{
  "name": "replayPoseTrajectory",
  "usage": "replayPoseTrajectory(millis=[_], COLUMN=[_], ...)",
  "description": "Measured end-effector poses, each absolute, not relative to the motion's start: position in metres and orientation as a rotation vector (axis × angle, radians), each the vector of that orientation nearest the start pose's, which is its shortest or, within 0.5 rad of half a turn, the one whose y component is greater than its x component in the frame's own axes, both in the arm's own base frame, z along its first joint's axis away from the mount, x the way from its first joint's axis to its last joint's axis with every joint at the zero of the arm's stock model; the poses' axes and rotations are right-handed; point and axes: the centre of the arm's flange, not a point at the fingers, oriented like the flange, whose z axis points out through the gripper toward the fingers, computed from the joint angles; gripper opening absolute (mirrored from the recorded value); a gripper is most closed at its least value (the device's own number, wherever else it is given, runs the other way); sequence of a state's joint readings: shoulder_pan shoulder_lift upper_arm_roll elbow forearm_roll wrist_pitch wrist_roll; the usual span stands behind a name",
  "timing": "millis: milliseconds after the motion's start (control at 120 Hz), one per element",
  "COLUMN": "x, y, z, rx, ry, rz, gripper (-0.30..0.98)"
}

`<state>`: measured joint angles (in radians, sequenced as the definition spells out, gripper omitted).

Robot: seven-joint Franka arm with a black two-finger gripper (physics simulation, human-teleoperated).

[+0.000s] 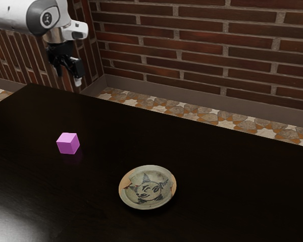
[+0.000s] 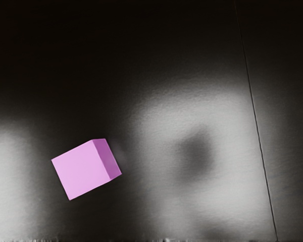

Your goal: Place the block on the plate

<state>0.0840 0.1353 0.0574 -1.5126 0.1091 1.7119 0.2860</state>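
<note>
Brick walls (image 1: 202, 40) rise behind a glossy black worktop (image 1: 232, 176), with the hand (image 1: 69, 78) raised over it, spread and empty. Well apart from the painted ceramic plate (image 1: 147, 187), the pink cube (image 1: 68, 143) sits flat on the bare surface. It looks light, stiff and sturdy, perhaps slick-sided, so a square grip midway up two opposite upright faces should suit it.

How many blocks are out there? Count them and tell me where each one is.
1: the pink block stands on the dark table, apart from the plate.
</note>
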Motion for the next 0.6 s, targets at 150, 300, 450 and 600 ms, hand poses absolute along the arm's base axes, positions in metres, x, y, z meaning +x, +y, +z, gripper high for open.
replayPoseTrajectory(millis=[150,300,450,600], x=[0.595,0.586,0.597,0.603], y=[0.132,0.176,0.176,0.183], z=[0.552,0.476,0.415,0.387], rx=[-3.084,-3.126,-3.140,-3.120], ry=[0.118,-0.056,-0.104,-0.126], rz=[0.014,0.140,0.195,0.167], gripper=[0.69,0.69,0.69,0.69])
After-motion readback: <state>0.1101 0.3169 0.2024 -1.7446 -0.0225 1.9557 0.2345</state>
